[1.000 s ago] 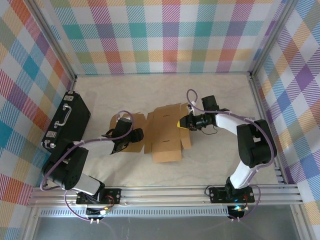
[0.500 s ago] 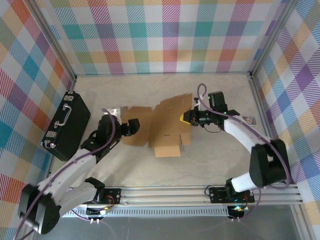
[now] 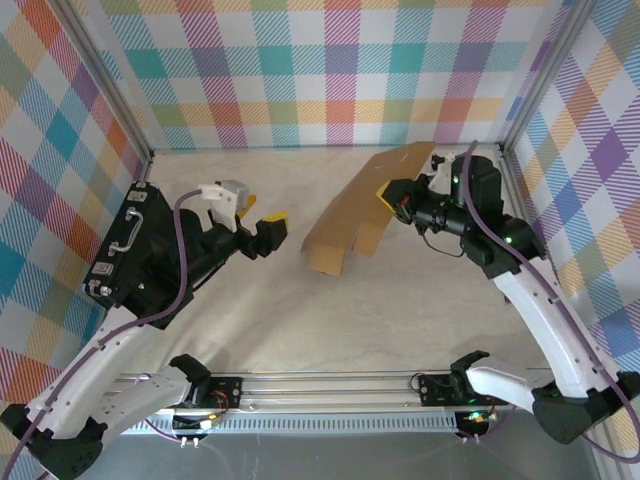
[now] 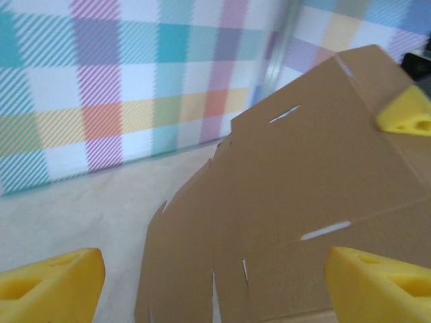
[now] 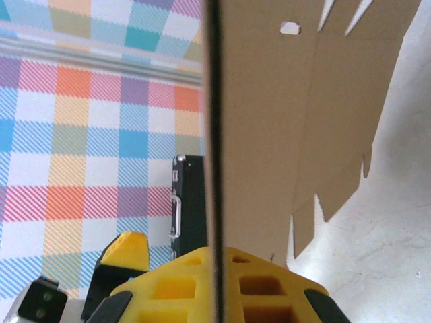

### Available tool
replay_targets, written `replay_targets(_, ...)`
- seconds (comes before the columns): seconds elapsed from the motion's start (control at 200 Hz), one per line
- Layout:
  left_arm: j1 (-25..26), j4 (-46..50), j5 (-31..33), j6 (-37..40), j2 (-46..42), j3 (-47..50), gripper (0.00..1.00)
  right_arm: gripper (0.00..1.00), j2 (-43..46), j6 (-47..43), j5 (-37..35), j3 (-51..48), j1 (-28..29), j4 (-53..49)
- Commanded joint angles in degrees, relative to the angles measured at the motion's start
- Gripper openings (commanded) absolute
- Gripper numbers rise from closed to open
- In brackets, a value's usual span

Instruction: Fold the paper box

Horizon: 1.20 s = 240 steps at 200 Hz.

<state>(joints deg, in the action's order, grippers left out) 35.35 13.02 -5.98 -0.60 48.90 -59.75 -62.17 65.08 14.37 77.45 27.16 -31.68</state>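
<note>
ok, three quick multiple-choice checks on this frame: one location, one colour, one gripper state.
1. Where is the black case? A) far left B) far right C) centre
2. Fingertip colour of the left gripper? A) red B) yellow C) white
3. What holds the paper box? A) nothing, it lies flat B) left gripper C) right gripper
Answers: 1A, it sits at the top view's left edge; 2B, yellow fingertips flank the left wrist view; 3C, the sheet's edge is clamped between the right fingers, lifted and tilted.
</note>
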Motion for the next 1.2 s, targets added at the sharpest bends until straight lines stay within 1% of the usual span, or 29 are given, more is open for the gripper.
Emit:
replay_targets(0.0, 2.6, 2.1, -8.0, 12.2, -0.4, -4.2, 0.86, 0.0, -0.7, 6.5, -4.9, 1.4, 0.8, -4.8)
replay_targets(0.145, 3.8, 0.7, -14.4, 24.1, -0.5, -5.0, 0.88, 0.0, -3.1, 11.2, -3.6, 4.2, 1.1, -2.5)
replay_targets(0.245, 5.0, 2.4, -16.6, 30.1, 1.1, -6.8, 0.88, 0.0, -5.3, 12.3, -6.2, 8.4, 1.5, -3.6)
replay_targets(0.26, 5.2, 4.4, -16.9, 30.9, 1.4, -7.3, 0.88, 0.0, -5.5, 12.5, -6.4, 8.9, 1.6, -3.6)
replay_targets(0.41, 9.2, 8.2, -17.0, 37.5, 3.0, -10.3, 0.88, 0.0, -7.8, 14.0, -8.3, 12.6, 2.2, -3.5)
replay_targets(0.48, 11.5, 8.4, -15.1, 38.8, 4.1, -11.4, 0.88, 0.0, -8.6, 15.4, -8.5, 13.3, 2.2, -3.7)
replay_targets(0.55, 14.3, 7.5, -11.4, 40.3, 5.3, -11.7, 0.88, 0.0, -9.1, 16.1, -9.1, 13.6, 2.4, -3.5)
replay_targets(0.63, 17.1, 3.5, -5.5, 42.6, 6.1, -9.9, 0.89, 0.0, -9.4, 17.0, -9.0, 13.3, 2.6, -2.7)
replay_targets(0.67, 18.2, 0.0, -2.5, 43.1, 6.8, -9.2, 0.89, 0.0, -9.5, 17.4, -9.2, 13.3, 2.7, -2.8)
replay_targets(0.72, 18.8, -1.6, 0.0, 43.2, 7.8, -9.1, 0.89, 0.0, -9.6, 17.7, -9.3, 13.5, 2.9, -3.0)
replay_targets(0.8, 19.1, -5.2, 2.7, 41.8, 8.9, -8.0, 0.86, 0.0, -9.4, 18.6, -9.7, 13.3, 3.0, -3.0)
replay_targets(0.9, 19.5, -9.3, 3.9, 40.8, 10.3, -6.6, 0.84, 0.0, -8.9, 18.9, -10.0, 13.3, 3.2, -2.2)
replay_targets(0.95, 19.9, -9.7, 5.1, 40.8, 11.6, -6.6, 0.82, 0.0, -8.9, 19.0, -10.2, 13.3, 3.3, -2.1)
replay_targets(1.04, 20.2, -9.8, 7.6, 41.0, 13.5, -7.4, 0.75, 0.0, -9.0, 18.7, -10.1, 13.8, 3.3, -2.4)
replay_targets(1.14, 20.3, -10.8, 11.0, 40.6, 14.0, -7.3, 0.63, 0.0, -8.6, 18.3, -10.7, 13.9, 3.3, -2.9)
replay_targets(1.195, 20.3, -11.3, 12.0, 40.9, 13.6, -6.7, 0.61, 0.0, -8.5, 18.3, -11.0, 13.6, 3.3, -2.9)
